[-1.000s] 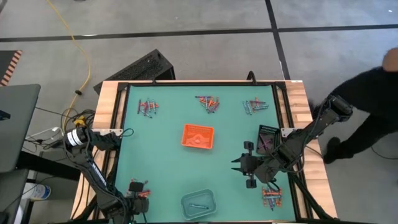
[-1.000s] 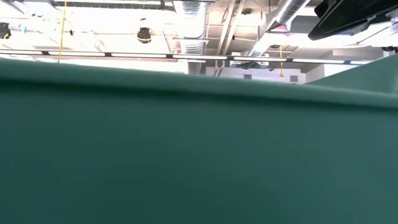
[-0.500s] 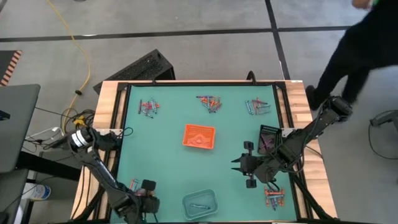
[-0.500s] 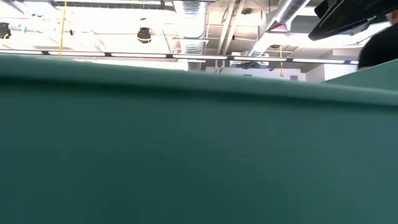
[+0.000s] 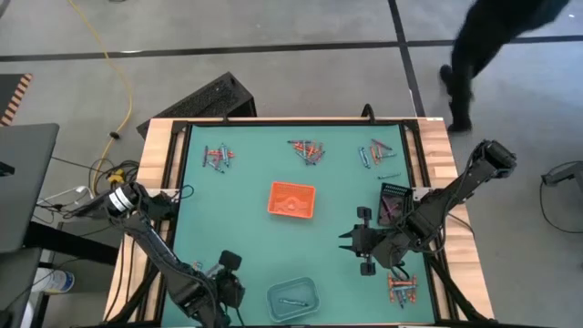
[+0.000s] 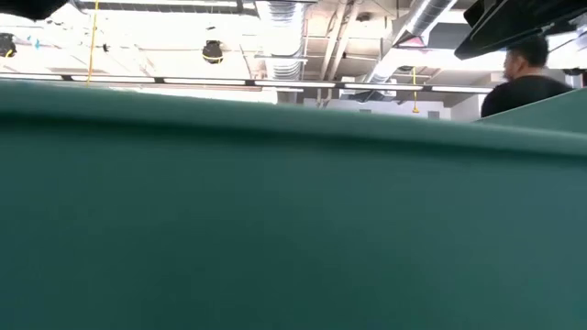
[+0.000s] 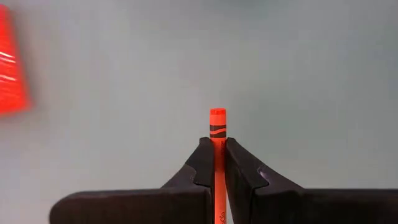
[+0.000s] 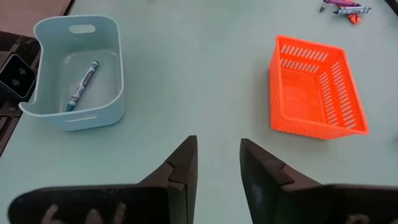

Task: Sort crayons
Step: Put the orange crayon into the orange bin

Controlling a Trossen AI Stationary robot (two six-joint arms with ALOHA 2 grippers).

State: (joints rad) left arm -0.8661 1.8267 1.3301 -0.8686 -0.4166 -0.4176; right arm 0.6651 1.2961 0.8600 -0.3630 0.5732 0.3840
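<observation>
Nearest the robot, along the tabletop's (image 5: pixel 246 228) near edge, the left claw (image 7: pixel 214 163) is clamped on an orange-red crayon (image 7: pixel 217 127), which stands up between its fingers; in the high view that claw (image 5: pixel 223 278) sits just beside the pale blue tray (image 5: pixel 291 298) near the middle of that edge. The tray holds one blue-grey crayon (image 8: pixel 83 85), the only piece clearly sorted so far. A small heap of crayons (image 5: pixel 399 290) lies at the near right corner.

A little farther in, toward the right edge, the right claw (image 8: pixel 216 163) hovers over bare tabletop with its fingers apart and nothing between them, waiting. Next to that arm, against the right edge, the black tray (image 5: pixel 393 202) appears to hold a few purple-magenta crayons, though the view is too small to be sure.

At the centre the orange tray (image 5: pixel 291 200) looks empty through its slotted walls (image 8: pixel 317 84). Along the far edge three mixed heaps are left: toward the far left corner (image 5: pixel 217 157), at the middle (image 5: pixel 308 149) and toward the far right corner (image 5: pixel 374 154).

By this showing the sorting is at an early stage: most crayons lie unsorted, and the held orange-red one likely belongs in the orange tray.
</observation>
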